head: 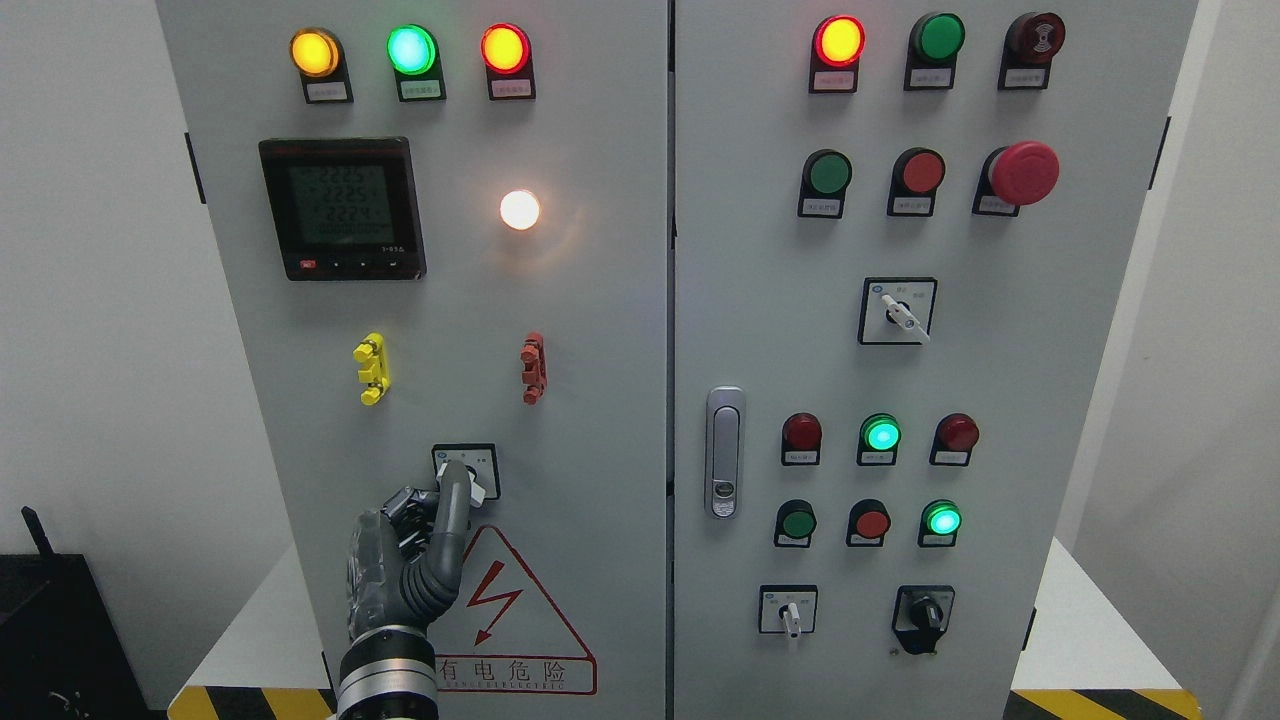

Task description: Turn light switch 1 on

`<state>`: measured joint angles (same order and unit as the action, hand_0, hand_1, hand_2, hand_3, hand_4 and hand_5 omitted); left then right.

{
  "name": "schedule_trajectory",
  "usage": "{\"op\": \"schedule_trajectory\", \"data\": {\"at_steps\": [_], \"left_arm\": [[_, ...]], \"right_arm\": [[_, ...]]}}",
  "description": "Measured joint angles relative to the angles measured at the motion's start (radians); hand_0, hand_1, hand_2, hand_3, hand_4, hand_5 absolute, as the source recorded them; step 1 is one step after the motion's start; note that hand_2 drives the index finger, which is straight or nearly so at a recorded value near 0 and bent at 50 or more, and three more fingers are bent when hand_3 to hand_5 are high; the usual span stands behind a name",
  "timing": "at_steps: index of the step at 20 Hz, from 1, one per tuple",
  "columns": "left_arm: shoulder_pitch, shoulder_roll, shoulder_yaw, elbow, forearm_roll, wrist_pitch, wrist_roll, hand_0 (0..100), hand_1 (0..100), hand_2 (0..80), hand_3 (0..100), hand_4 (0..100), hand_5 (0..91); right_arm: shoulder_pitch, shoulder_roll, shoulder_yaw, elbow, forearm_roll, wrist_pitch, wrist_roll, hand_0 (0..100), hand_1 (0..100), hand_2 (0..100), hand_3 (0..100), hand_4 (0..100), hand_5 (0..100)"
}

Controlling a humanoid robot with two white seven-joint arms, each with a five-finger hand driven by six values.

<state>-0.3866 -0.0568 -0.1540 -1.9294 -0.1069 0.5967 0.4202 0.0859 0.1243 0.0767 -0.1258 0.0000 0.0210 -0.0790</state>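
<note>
Grey steel: a two-door cabinet [600,330] is seen head-on, filling most of the head view.
Switch: a small rotary switch [467,470] on a black-framed plate is set low on the left door, below the red clip and just above the warning sign.
Left hand: the left hand [425,545] is raised from the bottom edge, left of the middle; one finger [452,505] is stretched up and laid on the switch knob, the others are curled back by the palm. Whether the knob is gripped or only touched cannot be told.
Lamp: a round white lamp [520,210] is lit on the left door, right of the meter.
Meter: a black digital meter [343,208] with a lit display is mounted at upper left; its digits are too small to be read.
Top row: yellow [314,53], green [411,49] and red [505,48] indicator lights are lit.
Clips: a yellow clip [371,368] and a red clip [534,368] are fixed at mid-height.
Sign: a red triangular warning sign [510,620] is placed beside the wrist.
Right door: a handle [724,452], indicator lights, push buttons, a red mushroom button [1022,173] and three selector switches are carried.
</note>
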Motion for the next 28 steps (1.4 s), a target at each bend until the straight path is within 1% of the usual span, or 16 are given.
{"op": "schedule_trajectory", "data": {"at_steps": [2, 7, 10, 12, 14, 15, 16, 17, 18, 19, 20, 21, 22, 23, 25, 28], "left_arm": [[0.022, 0.009, -0.001, -0.005, -0.001, -0.028, 0.002, 28, 26, 65.8, 78, 87, 80.3], [0.098, 0.026, -0.001, -0.018, -0.028, -0.168, 0.004, 28, 22, 65.3, 78, 88, 79.2], [0.160, 0.033, 0.002, -0.023, -0.042, -0.326, 0.002, 28, 18, 61.0, 78, 87, 76.2], [0.216, 0.044, 0.006, -0.024, -0.048, -0.452, -0.033, 27, 14, 57.4, 78, 87, 73.2], [0.272, 0.057, 0.014, -0.021, -0.051, -0.576, -0.087, 27, 11, 55.9, 76, 86, 70.5], [0.306, 0.064, 0.021, -0.015, -0.051, -0.639, -0.111, 26, 8, 51.6, 77, 87, 66.2], [0.336, 0.071, 0.029, -0.006, -0.051, -0.722, -0.136, 25, 7, 49.4, 77, 86, 62.0], [0.370, 0.077, 0.041, 0.007, -0.050, -0.796, -0.152, 25, 6, 48.2, 77, 86, 60.2], [0.400, 0.082, 0.049, 0.020, -0.049, -0.867, -0.175, 25, 1, 38.2, 73, 83, 52.5], [0.439, 0.087, 0.062, 0.041, -0.048, -0.931, -0.196, 25, 0, 30.3, 66, 79, 45.8], [0.475, 0.092, 0.075, 0.062, -0.046, -0.987, -0.217, 25, 0, 26.1, 62, 75, 41.3], [0.517, 0.097, 0.092, 0.090, -0.040, -1.040, -0.246, 24, 0, 18.1, 55, 64, 30.5], [0.558, 0.101, 0.106, 0.118, -0.032, -1.083, -0.276, 24, 0, 9.8, 44, 53, 15.1], [0.594, 0.104, 0.119, 0.147, -0.021, -1.122, -0.309, 24, 0, 5.7, 39, 47, 8.0], [0.667, 0.110, 0.148, 0.220, 0.001, -1.188, -0.368, 23, 0, 0.0, 27, 35, 0.0], [0.746, 0.117, 0.185, 0.345, 0.025, -1.260, -0.405, 22, 0, 0.0, 19, 25, 0.0]], "right_arm": [[0.000, 0.000, 0.000, 0.000, 0.000, 0.000, 0.000, 0, 0, 0, 0, 0, 0], [0.000, 0.000, 0.000, 0.000, 0.000, 0.000, 0.000, 0, 0, 0, 0, 0, 0], [0.000, 0.000, 0.000, 0.000, 0.000, 0.000, 0.000, 0, 0, 0, 0, 0, 0], [0.000, 0.000, 0.000, 0.000, 0.000, 0.000, 0.000, 0, 0, 0, 0, 0, 0], [0.000, 0.000, 0.000, 0.000, 0.000, 0.000, 0.000, 0, 0, 0, 0, 0, 0], [0.000, 0.000, 0.000, 0.000, 0.000, 0.000, 0.000, 0, 0, 0, 0, 0, 0], [0.000, 0.000, 0.000, 0.000, 0.000, 0.000, 0.000, 0, 0, 0, 0, 0, 0], [0.000, 0.000, 0.000, 0.000, 0.000, 0.000, 0.000, 0, 0, 0, 0, 0, 0], [0.000, 0.000, 0.000, 0.000, 0.000, 0.000, 0.000, 0, 0, 0, 0, 0, 0], [0.000, 0.000, 0.000, 0.000, 0.000, 0.000, 0.000, 0, 0, 0, 0, 0, 0], [0.000, 0.000, 0.000, 0.000, 0.000, 0.000, 0.000, 0, 0, 0, 0, 0, 0], [0.000, 0.000, 0.000, 0.000, 0.000, 0.000, 0.000, 0, 0, 0, 0, 0, 0], [0.000, 0.000, 0.000, 0.000, 0.000, 0.000, 0.000, 0, 0, 0, 0, 0, 0], [0.000, 0.000, 0.000, 0.000, 0.000, 0.000, 0.000, 0, 0, 0, 0, 0, 0], [0.000, 0.000, 0.000, 0.000, 0.000, 0.000, 0.000, 0, 0, 0, 0, 0, 0], [0.000, 0.000, 0.000, 0.000, 0.000, 0.000, 0.000, 0, 0, 0, 0, 0, 0]]}}
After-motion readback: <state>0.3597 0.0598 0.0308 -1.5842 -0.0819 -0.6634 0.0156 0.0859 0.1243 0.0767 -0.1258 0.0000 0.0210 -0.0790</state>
